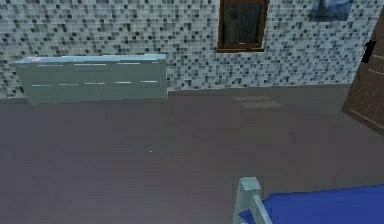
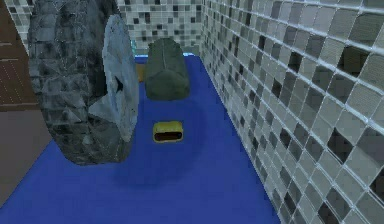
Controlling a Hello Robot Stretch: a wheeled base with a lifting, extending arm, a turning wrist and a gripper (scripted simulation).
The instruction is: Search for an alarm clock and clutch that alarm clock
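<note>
Gripper: state cannot be told. A small yellow box (image 2: 168, 131) with a dark face lies mid-way along the blue bed (image 2: 215, 175); cannot tell if it is the alarm clock. Beyond it lies a dark green rounded block (image 2: 167, 68). A large grey round object (image 2: 75, 85) stands left. A tiled wall (image 2: 310, 90) runs along the right. Forward view: pale dresser (image 1: 95, 78), brown-framed window (image 1: 242, 24).

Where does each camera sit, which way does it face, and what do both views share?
Forward view: on the robot, looking ahead and somewhat down across dark floor to a pale dresser against the tiled wall.
Arm side view: on the robot's body, looking out sideways over a blue bed carrying a small yellow thing and a dark green cushion.
Shared: the blue bed, whose corner sits at the forward view's bottom right.
</note>
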